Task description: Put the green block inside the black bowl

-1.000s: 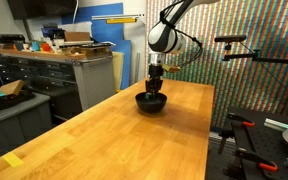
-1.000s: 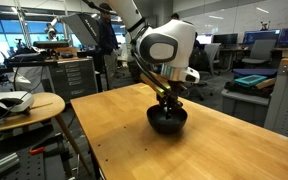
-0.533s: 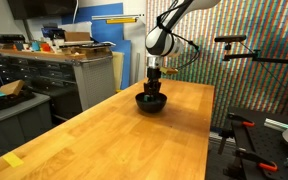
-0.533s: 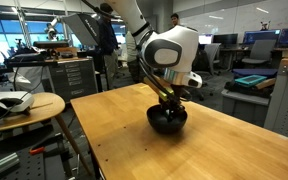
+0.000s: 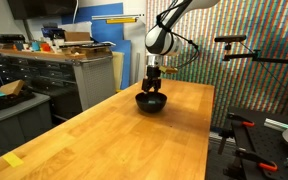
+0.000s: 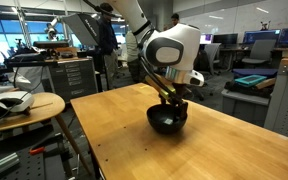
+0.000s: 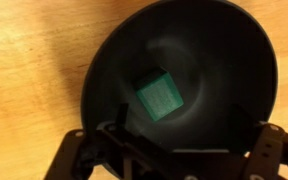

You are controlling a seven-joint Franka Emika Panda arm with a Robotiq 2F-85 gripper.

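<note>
In the wrist view the green block [image 7: 157,96] lies free on the floor of the black bowl [image 7: 234,70], a little left of its middle. My gripper [image 7: 174,150] hangs straight above the bowl, open, its two fingers spread wide to either side with nothing between them. In both exterior views the bowl [image 5: 151,103] [image 6: 167,122] stands on the wooden table [image 5: 134,140], with the gripper [image 5: 153,84] [image 6: 174,101] just over its rim. The block is just visible inside the bowl in one of those views.
A grey cabinet with clutter [image 5: 74,65] stands beside the table. A small round side table [image 6: 24,105] sits near one table edge. A camera stand [image 5: 239,50] and a grey bin [image 6: 249,80] lie on opposite sides of the table.
The gripper has opened and the green block now lies loose in the bowl. The arm has moved slightly sideways above the bowl.
</note>
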